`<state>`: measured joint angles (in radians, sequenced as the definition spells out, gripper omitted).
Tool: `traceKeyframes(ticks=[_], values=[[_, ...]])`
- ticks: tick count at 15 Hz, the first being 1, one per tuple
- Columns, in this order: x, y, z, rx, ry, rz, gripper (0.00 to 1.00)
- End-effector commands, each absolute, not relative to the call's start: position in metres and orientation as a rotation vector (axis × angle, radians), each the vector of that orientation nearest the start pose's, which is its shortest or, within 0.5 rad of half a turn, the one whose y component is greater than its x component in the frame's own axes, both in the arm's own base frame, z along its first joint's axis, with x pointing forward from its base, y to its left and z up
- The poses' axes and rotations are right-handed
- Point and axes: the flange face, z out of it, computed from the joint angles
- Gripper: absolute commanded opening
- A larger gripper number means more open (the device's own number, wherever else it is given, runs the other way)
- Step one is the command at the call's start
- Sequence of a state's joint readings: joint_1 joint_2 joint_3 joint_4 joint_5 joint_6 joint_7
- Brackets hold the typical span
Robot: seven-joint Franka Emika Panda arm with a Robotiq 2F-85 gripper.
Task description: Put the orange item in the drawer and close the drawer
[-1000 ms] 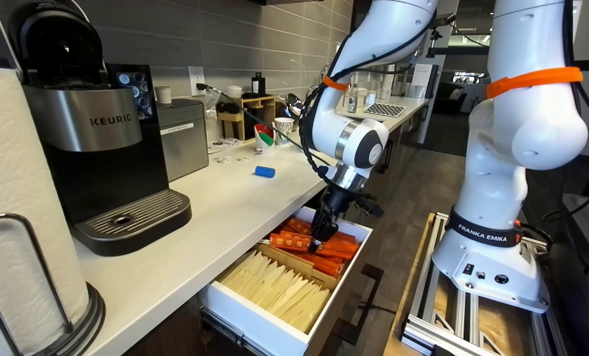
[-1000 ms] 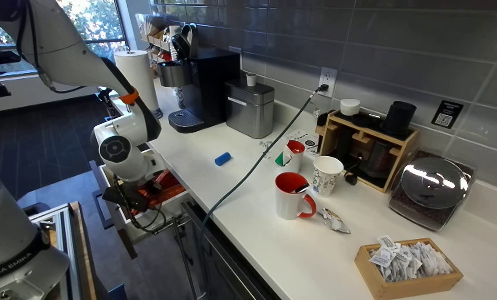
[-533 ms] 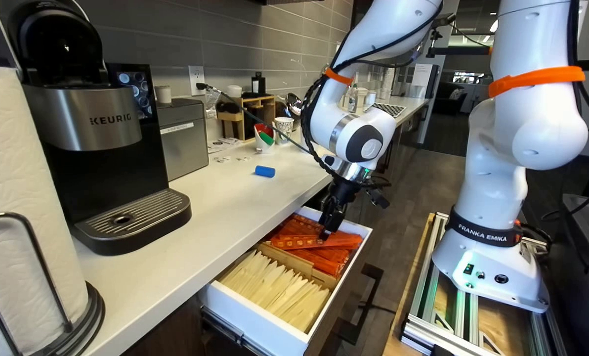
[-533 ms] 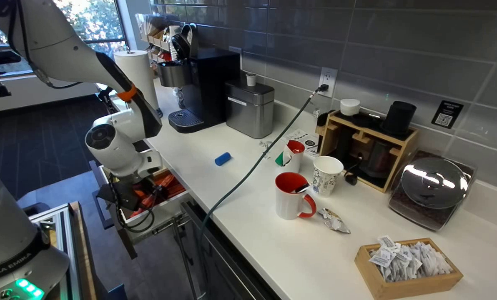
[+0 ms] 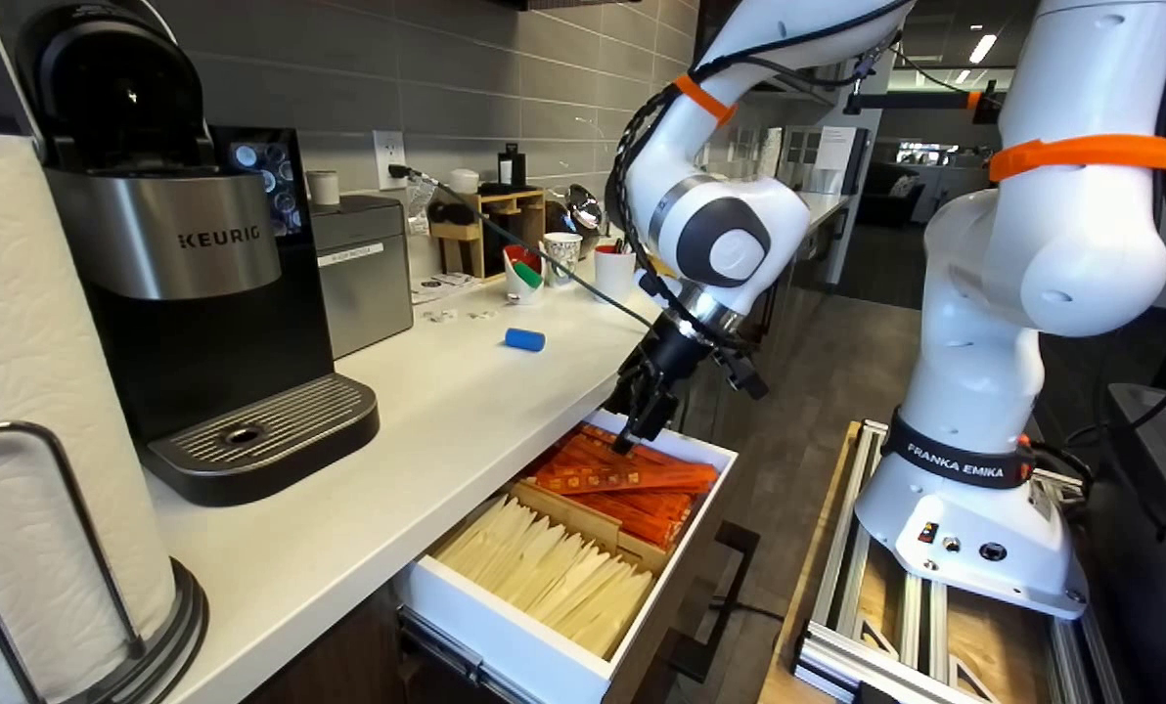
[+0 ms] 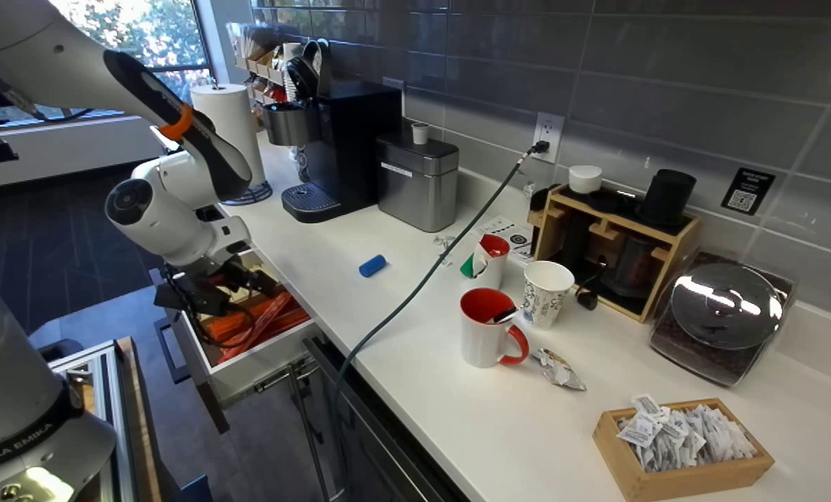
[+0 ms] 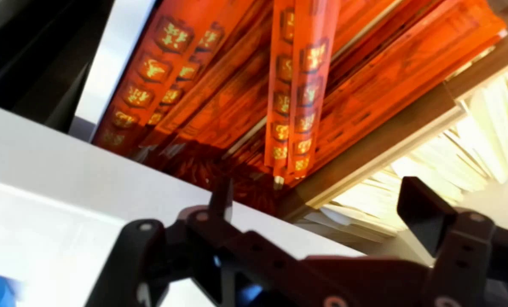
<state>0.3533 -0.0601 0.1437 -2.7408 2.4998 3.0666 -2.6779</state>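
Can see a grey tiled wall (image 6: 492,90) at the back in both exterior views and, running along its foot, a pale counter (image 6: 429,376). Next, note the white robot arm (image 5: 1043,244), bent down past the counter's edge towards the drawer (image 5: 505,636); find that drawer pulled out below the counter, white-walled, dark-fronted. On the counter, have a black-and-steel coffee machine (image 5: 221,337) between a paper towel roll (image 5: 35,323) and a steel box (image 5: 363,284), with a wooden organizer (image 6: 673,261) farther along, near the wall. Inside the drawer, make out pale beige pieces (image 5: 554,567) packed in a row, parted by a wooden divider (image 7: 382,147) from a heap of packed orange strips (image 5: 642,508). Back on the counter, add a wooden box (image 6: 701,480) full of white packets (image 6: 687,436). Then down to the gripper (image 7: 318,194), hanging over the drawer beside the counter's edge: reads as spread wide in the wrist view, with 2 dark fingers (image 7: 424,209) well apart. Can place the orange item (image 7: 305,96) inside the drawer: long, narrow, lying slantwise on top of the packed strips, in their compartment, ending close to the divider. Cannot judge the height of the fingers above it. Smaller yet, count a white mug (image 6: 482,341) with a red handle, upright, near a patterned paper cup (image 6: 544,296) and just beside a crumpled silver packet (image 6: 558,369). Last and smallest, log a blue cylinder (image 6: 372,265), lying on its side on the counter, well apart from the mug.
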Motion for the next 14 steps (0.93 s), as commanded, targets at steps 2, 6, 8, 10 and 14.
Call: traceKeyframes(ticks=[2, 6, 8, 10, 14], values=[[0.283, 0.104, 0.237, -2.79, -1.051, -0.776, 1.0], [0.284, 0.101, 0.274, -2.816, -1.07, -0.876, 1.0], [0.283, 0.103, 0.276, -2.891, -0.985, -0.817, 1.0], [0.259, 0.113, 0.254, -2.897, -0.991, -0.67, 1.0], [0.225, 0.145, 0.227, -2.921, -1.008, -0.467, 1.0]])
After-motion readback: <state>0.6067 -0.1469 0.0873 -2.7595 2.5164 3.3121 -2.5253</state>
